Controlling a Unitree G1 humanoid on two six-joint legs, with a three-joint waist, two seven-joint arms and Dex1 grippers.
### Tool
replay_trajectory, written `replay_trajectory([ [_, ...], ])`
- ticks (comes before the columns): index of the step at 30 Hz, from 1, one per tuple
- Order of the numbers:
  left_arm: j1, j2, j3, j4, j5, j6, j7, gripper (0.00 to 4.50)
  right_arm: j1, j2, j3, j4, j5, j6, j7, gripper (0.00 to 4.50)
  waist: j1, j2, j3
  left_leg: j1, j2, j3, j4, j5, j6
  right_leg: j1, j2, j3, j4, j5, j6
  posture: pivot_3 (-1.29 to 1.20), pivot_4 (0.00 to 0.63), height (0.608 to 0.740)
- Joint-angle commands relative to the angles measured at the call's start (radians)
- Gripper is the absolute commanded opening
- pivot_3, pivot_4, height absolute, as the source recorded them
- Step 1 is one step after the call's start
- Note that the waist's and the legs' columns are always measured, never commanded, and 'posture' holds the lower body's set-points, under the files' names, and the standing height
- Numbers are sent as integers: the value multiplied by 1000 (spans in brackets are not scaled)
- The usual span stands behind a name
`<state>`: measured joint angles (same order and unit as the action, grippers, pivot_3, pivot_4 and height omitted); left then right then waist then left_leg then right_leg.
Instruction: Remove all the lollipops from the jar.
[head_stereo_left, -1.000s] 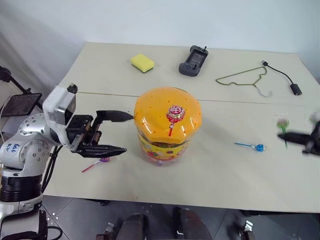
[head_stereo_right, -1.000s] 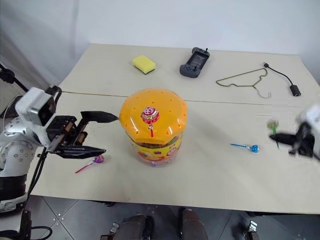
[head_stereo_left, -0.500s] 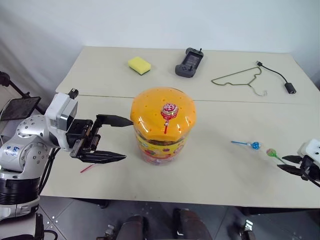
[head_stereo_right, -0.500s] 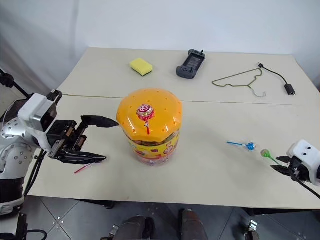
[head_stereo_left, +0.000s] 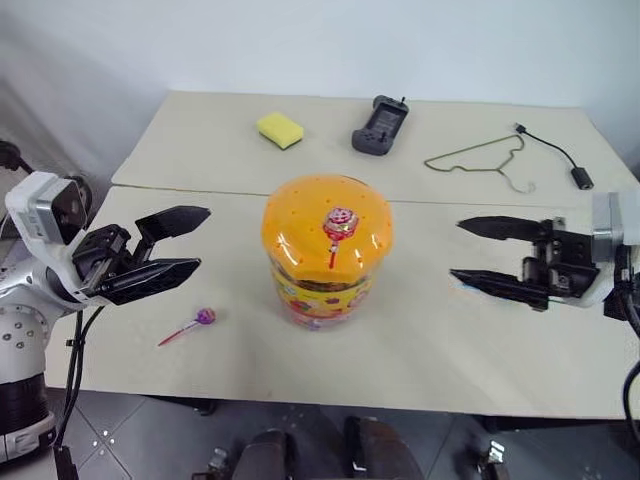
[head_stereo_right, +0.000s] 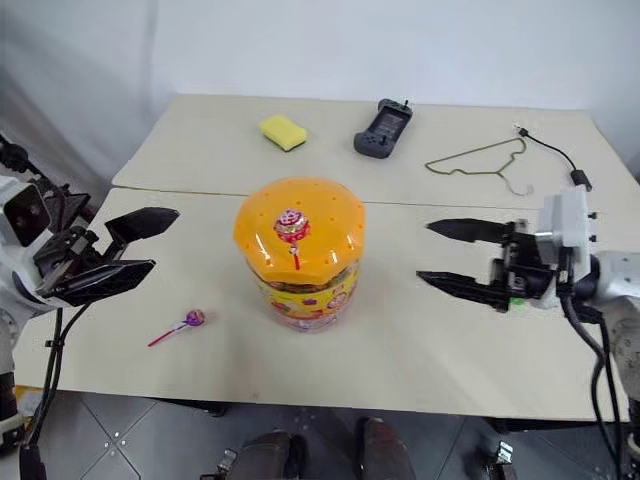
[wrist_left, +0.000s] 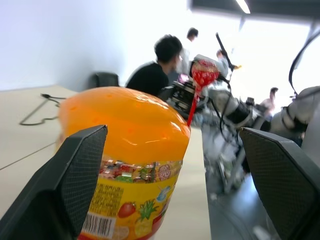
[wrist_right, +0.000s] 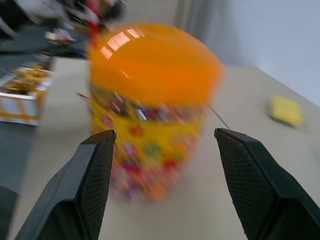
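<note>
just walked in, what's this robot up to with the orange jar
A two-armed robot is pulling lollipops out of the jar in the middle of the table. One red-pink lollipop is stuck in the orange lid. A purple lollipop lies on the table to the jar's left. The left end effector and right end effector flank the jar, both open and holding nothing.
</note>
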<state>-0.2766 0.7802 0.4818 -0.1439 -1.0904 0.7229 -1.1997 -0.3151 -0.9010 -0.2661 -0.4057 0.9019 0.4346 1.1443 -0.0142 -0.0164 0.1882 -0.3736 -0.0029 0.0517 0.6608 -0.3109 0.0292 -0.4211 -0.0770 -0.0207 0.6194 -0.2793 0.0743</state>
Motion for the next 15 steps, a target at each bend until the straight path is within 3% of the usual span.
replay_trajectory([
  [1, 64, -34, 41, -25, -20, -21, 2, 4500, -110, 31, 88, -98, 86, 75, -25, 3284, 0, 0, 0, 0, 0, 1, 0, 0, 1, 0, -1, 0, -1, 0, 0, 0, 150, 740],
  [9, 98, -120, 27, -65, -19, -75, 11, 4500, -274, 138, 259, -57, -19, 89, -30, 3284, 9, -1, 0, -5, -1, 0, 0, 0, 1, -4, -2, -1, -3, 0, -1, 0, 150, 740],
  [15, 109, -161, 18, -113, -22, -116, 26, 4500, -322, 218, 302, -30, -55, 98, -62, 3284, 4, -1, 0, -6, -1, 0, 0, 0, 1, -6, -1, -1, -1, 0, -1, 0, 150, 740],
])
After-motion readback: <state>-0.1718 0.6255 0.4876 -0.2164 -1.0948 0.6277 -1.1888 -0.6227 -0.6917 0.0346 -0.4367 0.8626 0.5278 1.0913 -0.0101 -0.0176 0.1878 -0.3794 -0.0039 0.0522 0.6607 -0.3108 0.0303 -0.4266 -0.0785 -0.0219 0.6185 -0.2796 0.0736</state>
